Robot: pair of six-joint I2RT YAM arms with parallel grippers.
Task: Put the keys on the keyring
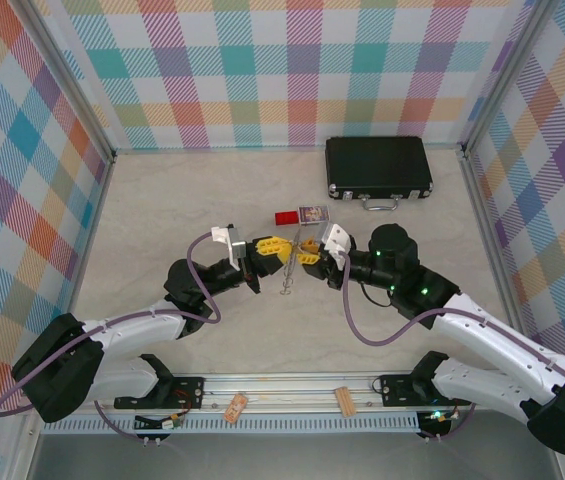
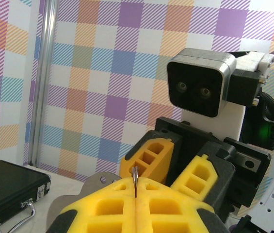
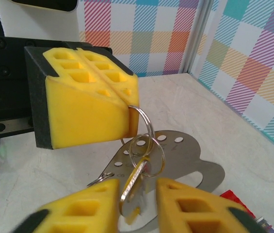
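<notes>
Plaid walls (image 1: 302, 70) | beige table (image 1: 162, 220) | left gripper (image 3: 128, 109) clamped on keyring (image 3: 145, 119) | right gripper (image 3: 137, 190) parted around key (image 3: 132, 178)

Three cameras, one meeting point mid-surface
Overhead view sits high behind the arm bases, looking down over the whole surface (image 1: 162, 200); left wrist peers in close over its own left pincer (image 2: 136, 187) toward the right-hand wall; right wrist looks the opposite way, just as close, over the right pincer (image 3: 137, 189); all three share the keyring (image 3: 141, 116) spot
</notes>
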